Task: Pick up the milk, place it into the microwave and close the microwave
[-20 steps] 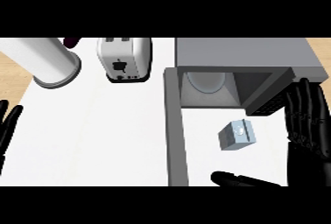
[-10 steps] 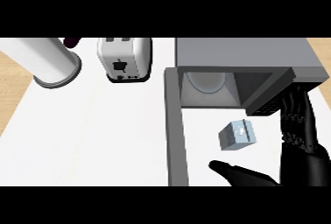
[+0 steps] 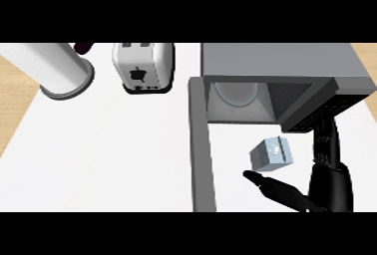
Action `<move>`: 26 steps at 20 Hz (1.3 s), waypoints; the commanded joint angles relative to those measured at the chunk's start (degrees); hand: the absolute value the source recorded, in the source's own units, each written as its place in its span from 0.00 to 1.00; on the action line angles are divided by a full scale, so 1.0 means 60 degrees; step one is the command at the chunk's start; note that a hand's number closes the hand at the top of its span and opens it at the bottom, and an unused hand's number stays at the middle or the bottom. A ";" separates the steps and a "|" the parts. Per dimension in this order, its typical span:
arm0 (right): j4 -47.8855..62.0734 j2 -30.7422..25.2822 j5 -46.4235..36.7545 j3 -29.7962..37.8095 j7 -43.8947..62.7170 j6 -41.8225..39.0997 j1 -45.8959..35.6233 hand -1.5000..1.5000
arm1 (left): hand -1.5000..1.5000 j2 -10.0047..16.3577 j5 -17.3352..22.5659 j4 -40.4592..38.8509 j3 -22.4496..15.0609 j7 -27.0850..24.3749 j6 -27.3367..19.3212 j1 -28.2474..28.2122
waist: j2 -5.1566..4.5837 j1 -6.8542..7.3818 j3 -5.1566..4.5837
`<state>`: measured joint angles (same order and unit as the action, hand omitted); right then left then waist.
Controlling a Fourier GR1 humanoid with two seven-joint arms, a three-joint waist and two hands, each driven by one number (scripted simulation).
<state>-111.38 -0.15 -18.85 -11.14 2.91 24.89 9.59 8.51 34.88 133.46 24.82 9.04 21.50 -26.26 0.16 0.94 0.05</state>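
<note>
Item: small pale blue-grey milk carton (image 3: 271, 154), right of centre in the frame, standing on the white counter top (image 3: 110, 149) just below the mouth of the microwave and apart from it; not yet lifted. Item: grey box-shaped microwave (image 3: 280, 60), upper right, cavity open and showing a round glass turntable (image 3: 236, 92); its dark control panel (image 3: 318, 112) sits at the right of the cavity. Item: grey microwave door (image 3: 199, 149), swung fully out and running down the frame left of the carton, presumably left open so the carton can go straight in. Item: black right hand (image 3: 331, 191), entering from the lower right; its fingers (image 3: 326, 144) reach straight up along the carton's right side, just beside it, and its thumb (image 3: 273, 185) is spread out just below the carton. The hand is spread apart and clamped on nothing, bracketing the carton as though set to close on it; whether any finger touches the carton cannot be told. Left hand: not visible. Item: white slotted toaster (image 3: 143, 67), upper centre, well apart from the work. Item: tall white cylinder (image 3: 59, 69), upper left, lying clear of the hand's path.
</note>
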 commanded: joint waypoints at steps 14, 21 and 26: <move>0.4646 -0.0399 0.1820 0.1760 -0.3793 -0.0676 0.0190 0.00 | 0.00 -0.0166 0.2282 0.1071 0.1194 0.0036 0.0977 -0.1140 | 0.0000 -0.0017 0.0000; 0.8006 -0.0212 0.2091 0.2532 -0.6625 -0.0644 -0.0441 0.00 | 0.00 -0.0439 0.2194 0.0750 0.1220 -0.0067 0.1321 -0.1229 | -0.0019 -0.0007 0.0008; 0.9528 -0.0330 0.2485 0.3036 -0.7179 -0.1042 -0.1814 0.00 | 0.00 -0.0885 0.2296 0.1509 0.1140 0.0200 0.1240 -0.1681 | -0.0019 0.0016 0.0008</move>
<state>-59.84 -2.45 -4.85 5.88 -36.74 19.50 2.35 7.51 46.10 132.60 33.29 8.38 30.14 -33.43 0.03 1.03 0.10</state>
